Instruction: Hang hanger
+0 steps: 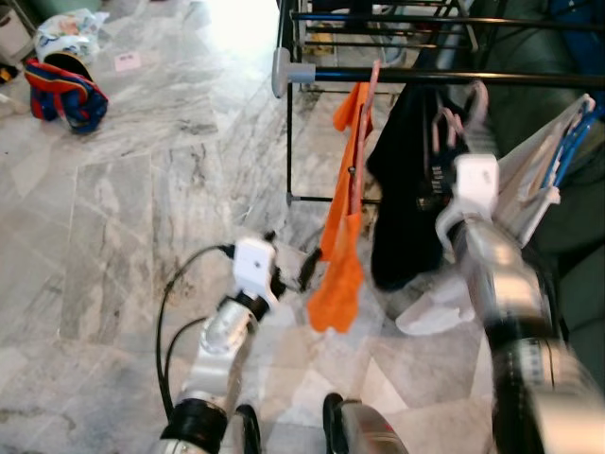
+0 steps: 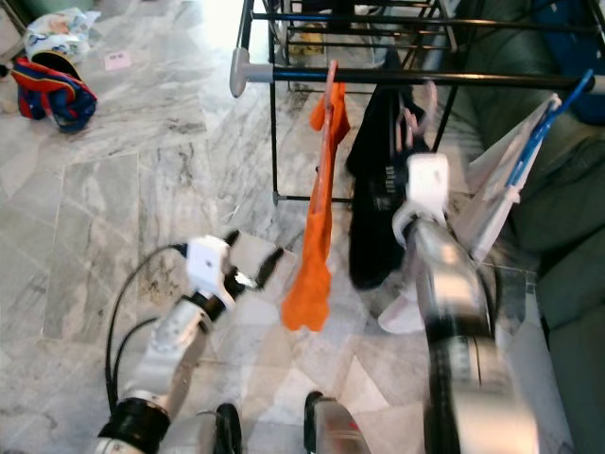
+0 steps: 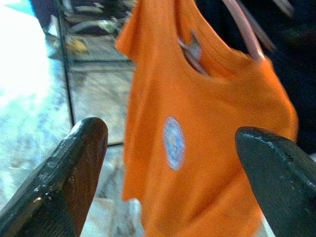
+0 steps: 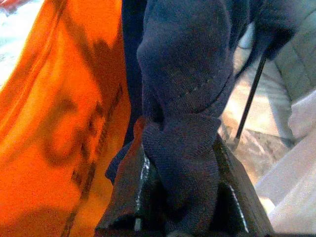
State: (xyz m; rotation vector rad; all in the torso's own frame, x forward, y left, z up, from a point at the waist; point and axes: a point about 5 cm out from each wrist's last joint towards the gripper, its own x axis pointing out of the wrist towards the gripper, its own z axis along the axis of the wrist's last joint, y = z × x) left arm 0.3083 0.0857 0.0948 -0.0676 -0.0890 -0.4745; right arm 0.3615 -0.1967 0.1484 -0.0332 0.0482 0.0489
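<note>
Right gripper (image 4: pixel 180 197) raised at the drying rack, jaws clenched on a fold of the dark garment (image 1: pixel 406 199); the right wrist view shows the navy knit bunched between the two fingers. That garment hangs from the right gripper, and a pink hanger (image 1: pixel 452 121) shows at its top, just above and ahead of the right jaws, though its hook is blurred and is not over the rail. Long axis of the garment runs straight down; the hanger lies across that, roughly along the arm's line of reach. Left gripper (image 3: pixel 173 143) is low and released, jaws spread wide, with the orange shirt (image 1: pixel 342 236) directly ahead of them but apart, nothing touching. The orange shirt is on its own hanger on the rail, just beside the dark garment on the left-arm side. Right arm is plainly the nearer to the hanger in hand. Judgement: the coming move turns on the hook sitting above the right jaws, so any seating goes up and over the rail.
</note>
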